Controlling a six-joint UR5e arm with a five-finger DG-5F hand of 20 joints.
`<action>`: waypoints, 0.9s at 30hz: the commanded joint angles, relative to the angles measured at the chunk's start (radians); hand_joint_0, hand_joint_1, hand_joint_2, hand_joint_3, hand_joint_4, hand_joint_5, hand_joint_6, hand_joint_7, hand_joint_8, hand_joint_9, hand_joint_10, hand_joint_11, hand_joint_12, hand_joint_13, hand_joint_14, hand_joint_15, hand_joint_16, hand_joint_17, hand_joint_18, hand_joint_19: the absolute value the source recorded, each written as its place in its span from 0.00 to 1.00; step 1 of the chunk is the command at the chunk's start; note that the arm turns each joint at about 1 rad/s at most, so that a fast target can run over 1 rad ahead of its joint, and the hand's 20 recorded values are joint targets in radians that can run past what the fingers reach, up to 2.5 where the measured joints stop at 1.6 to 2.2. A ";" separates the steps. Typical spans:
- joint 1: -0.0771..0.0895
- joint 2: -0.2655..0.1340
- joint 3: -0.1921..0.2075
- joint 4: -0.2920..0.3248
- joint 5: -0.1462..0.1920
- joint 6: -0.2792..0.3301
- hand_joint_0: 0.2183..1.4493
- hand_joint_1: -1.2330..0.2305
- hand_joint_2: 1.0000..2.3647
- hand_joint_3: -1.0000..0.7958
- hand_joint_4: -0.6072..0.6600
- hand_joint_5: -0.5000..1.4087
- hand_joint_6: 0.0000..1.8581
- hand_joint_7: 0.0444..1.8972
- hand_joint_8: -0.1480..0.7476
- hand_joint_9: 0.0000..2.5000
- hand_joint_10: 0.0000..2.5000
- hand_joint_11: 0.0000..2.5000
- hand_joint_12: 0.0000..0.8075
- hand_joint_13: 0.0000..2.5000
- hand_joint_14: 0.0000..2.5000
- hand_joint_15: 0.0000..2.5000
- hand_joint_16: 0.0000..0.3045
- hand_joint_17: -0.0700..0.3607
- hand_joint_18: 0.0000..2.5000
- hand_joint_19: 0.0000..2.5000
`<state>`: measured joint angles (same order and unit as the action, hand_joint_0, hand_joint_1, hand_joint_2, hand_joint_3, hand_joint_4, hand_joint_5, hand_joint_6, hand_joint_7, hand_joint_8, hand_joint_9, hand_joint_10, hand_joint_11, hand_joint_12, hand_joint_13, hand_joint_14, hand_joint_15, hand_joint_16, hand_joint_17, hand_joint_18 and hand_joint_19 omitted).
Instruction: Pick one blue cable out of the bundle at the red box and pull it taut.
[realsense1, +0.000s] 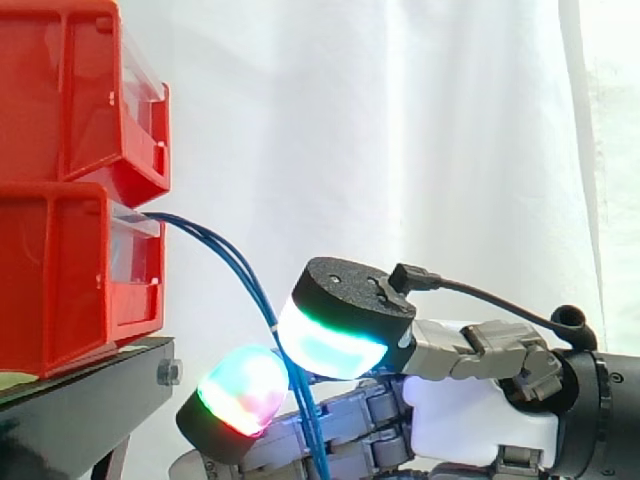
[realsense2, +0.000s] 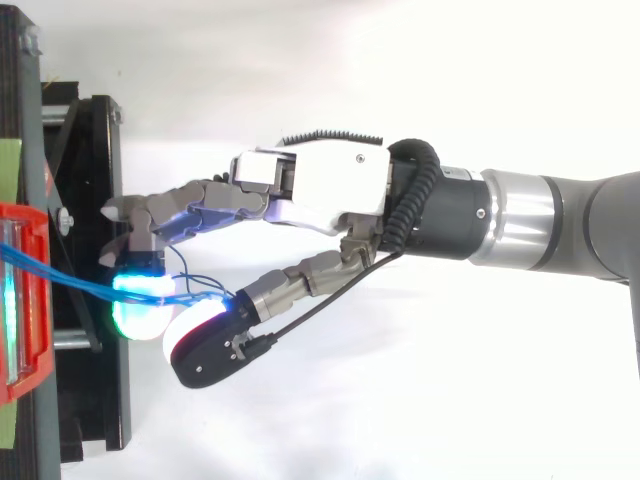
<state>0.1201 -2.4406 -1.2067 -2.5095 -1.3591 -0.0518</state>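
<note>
Several thin blue cables (realsense1: 230, 258) leave the lower red box (realsense1: 60, 280) and droop down to the right in a slack curve. My hand (realsense1: 480, 400) reaches in from the right, just below the box's front. The cables run down between a green-white glowing pad (realsense1: 335, 335) above and a red-green glowing pad (realsense1: 245, 390) below, which close on them from both sides. In the top view the cables (realsense2: 60, 275) cross from the red box (realsense2: 20, 300) to the cyan-lit fingertips (realsense2: 140, 300) of the hand (realsense2: 320, 185), where a small loop of cable shows.
A second red bin (realsense1: 70, 90) is stacked on the lower one. Both rest on a black stand (realsense1: 90, 385) whose frame (realsense2: 95, 180) lies close to the fingertips. A white curtain hangs behind, and the arm stretches away to the right.
</note>
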 joint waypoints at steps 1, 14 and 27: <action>0.001 0.000 0.001 0.001 0.000 0.001 0.29 0.35 0.00 0.32 0.67 0.19 0.34 0.57 0.52 0.15 0.00 0.07 0.44 0.06 0.00 0.04 0.18 0.44 0.06 0.08; -0.004 0.002 0.015 -0.018 -0.005 0.021 0.29 0.35 0.00 0.31 0.67 0.19 0.33 0.60 0.53 0.17 0.00 0.08 0.43 0.07 0.00 0.04 0.18 0.44 0.07 0.08; -0.008 0.000 0.042 -0.083 -0.011 0.044 0.31 0.36 0.01 0.35 0.66 0.19 0.38 0.54 0.53 0.18 0.00 0.08 0.43 0.08 0.00 0.04 0.17 0.44 0.08 0.08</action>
<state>0.1120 -2.4400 -1.1653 -2.5898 -1.3689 -0.0095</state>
